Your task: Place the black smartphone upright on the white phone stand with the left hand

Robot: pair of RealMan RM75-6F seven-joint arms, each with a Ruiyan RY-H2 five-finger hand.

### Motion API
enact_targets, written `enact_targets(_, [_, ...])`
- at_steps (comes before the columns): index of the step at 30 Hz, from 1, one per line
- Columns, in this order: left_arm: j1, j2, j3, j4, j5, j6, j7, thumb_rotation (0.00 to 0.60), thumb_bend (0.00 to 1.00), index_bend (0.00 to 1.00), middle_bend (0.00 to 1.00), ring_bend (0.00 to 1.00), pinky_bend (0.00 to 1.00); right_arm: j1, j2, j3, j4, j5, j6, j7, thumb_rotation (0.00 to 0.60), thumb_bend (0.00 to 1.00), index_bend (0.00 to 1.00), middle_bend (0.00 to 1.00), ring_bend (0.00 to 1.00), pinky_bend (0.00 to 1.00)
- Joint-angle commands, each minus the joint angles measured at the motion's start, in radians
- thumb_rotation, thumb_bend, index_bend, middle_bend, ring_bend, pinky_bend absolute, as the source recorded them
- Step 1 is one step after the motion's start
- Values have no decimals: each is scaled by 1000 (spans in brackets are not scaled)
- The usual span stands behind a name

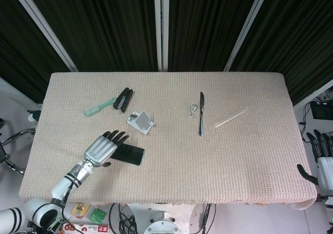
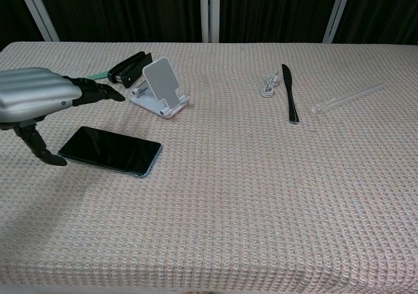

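Left hand (image 1: 103,148) and right hand (image 1: 323,161): ribbed silver backs (black fingers).

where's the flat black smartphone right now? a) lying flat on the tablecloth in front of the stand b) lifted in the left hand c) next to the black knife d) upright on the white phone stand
a, the flat black smartphone lies screen-up on the tablecloth, nearer the camera than the empty white phone stand, with the left hand spread above its left end and not gripping it.

A cloth-covered bench before dark curtains

The bench (image 1: 223,156) wears a beige waffle-weave cloth that hangs over its near edge. Behind it hang black pleated curtains (image 1: 109,26), crossed by white frame bars (image 1: 164,26), some upright and some slanted. Pale grey floor (image 1: 13,114) shows at both sides, with cables and small clutter under the front edge.
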Motion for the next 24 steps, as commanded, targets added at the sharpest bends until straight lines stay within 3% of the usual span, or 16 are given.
enact_targets(1, [-17,-12,7,12,-20,-20,17,600,6,42,66,78,227,1,-3,2,2,-5,5,1,600,157,0,0,0,0])
enact_targets(13, [-76,-58,5,26,-219,-91,76,600,25,116,67,77,227,-2,-9,2,4,-12,8,3,600,155,0,0,0,0])
enact_targets(24, [-115,-57,4,5,-264,-103,12,600,72,127,75,77,227,-9,-8,2,12,-5,6,8,600,157,0,0,0,0])
